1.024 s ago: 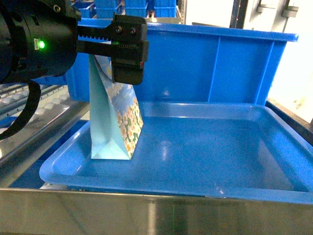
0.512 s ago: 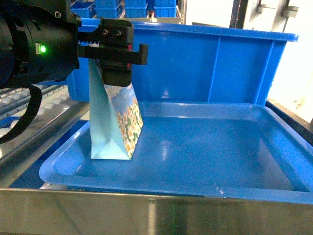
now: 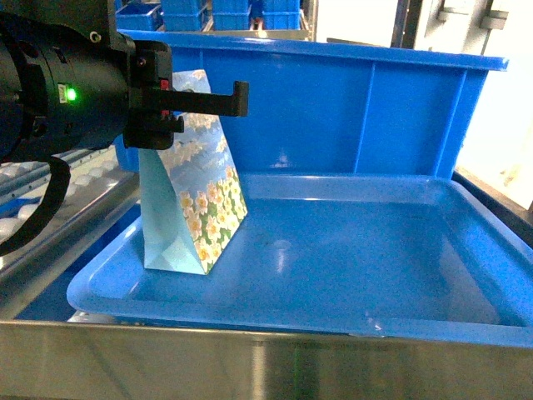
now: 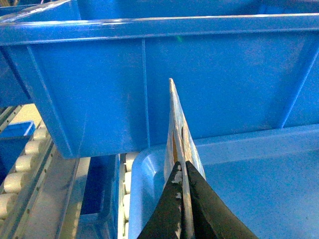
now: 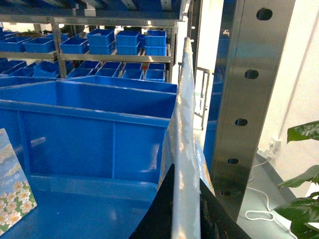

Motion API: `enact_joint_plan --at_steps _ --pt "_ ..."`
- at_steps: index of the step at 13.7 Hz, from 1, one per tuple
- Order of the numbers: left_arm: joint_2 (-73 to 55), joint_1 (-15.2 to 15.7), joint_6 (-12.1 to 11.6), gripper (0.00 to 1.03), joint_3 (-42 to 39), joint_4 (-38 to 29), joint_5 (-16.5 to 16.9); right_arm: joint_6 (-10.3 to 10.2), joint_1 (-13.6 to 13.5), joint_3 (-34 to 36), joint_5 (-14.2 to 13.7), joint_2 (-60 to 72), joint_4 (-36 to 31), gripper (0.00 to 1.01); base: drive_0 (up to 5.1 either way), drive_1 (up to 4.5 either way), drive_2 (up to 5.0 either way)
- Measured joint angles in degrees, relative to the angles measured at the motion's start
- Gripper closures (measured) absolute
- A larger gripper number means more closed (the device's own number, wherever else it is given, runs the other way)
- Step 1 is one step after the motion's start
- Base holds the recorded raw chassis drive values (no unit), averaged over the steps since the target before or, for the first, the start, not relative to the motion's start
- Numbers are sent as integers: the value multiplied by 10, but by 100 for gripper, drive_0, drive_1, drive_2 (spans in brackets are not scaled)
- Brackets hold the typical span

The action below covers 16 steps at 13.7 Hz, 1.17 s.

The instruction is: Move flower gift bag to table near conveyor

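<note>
Both jaws clenched: left on flower bag, right on silvery sheet.

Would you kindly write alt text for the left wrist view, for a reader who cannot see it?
The left pincer is closed on the thin top edge of the flower gift bag, seen edge-on and rising toward a large blue bin. The bag stands over a shallow blue tray, with the conveyor and its white rollers at lower left.
</note>
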<state>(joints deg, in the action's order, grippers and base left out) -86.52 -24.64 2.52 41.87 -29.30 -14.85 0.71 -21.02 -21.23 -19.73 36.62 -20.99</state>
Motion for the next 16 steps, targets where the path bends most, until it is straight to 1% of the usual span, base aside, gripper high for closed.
enact_joint_plan --at_steps 1,3,4,5,6,9,10,11,12,14,15,16 --pt "0 0 -4 101 -5 -14 -9 0 0 0 0 0 0 99 0 0 0" --pt "9 6 -19 101 -15 -39 -11 0 0 0 0 0 0 99 0 0 0" --pt "30 15 -40 101 -23 -65 -11 0 0 0 0 0 0 99 0 0 0" --pt "55 24 -57 101 -30 -85 -11 0 0 0 0 0 0 99 0 0 0" --pt "74 31 -72 101 -38 -107 -17 0 0 0 0 0 0 99 0 0 0" --pt "153 66 -105 101 -83 -127 -18 0 0 0 0 0 0 99 0 0 0" --pt "194 80 -112 101 -106 -122 -18 0 0 0 0 0 0 99 0 0 0" --pt "261 103 -120 101 -142 -110 -14 0 0 0 0 0 0 99 0 0 0" --pt "318 125 -120 101 -174 -92 -10 0 0 0 0 0 0 99 0 0 0" --pt "396 156 -120 101 -222 -45 5 0 0 0 0 0 0 99 0 0 0" --pt "448 155 -129 101 -245 -23 15 0 0 0 0 0 0 99 0 0 0" --pt "482 153 -138 101 -249 -26 28 0 0 0 0 0 0 99 0 0 0"
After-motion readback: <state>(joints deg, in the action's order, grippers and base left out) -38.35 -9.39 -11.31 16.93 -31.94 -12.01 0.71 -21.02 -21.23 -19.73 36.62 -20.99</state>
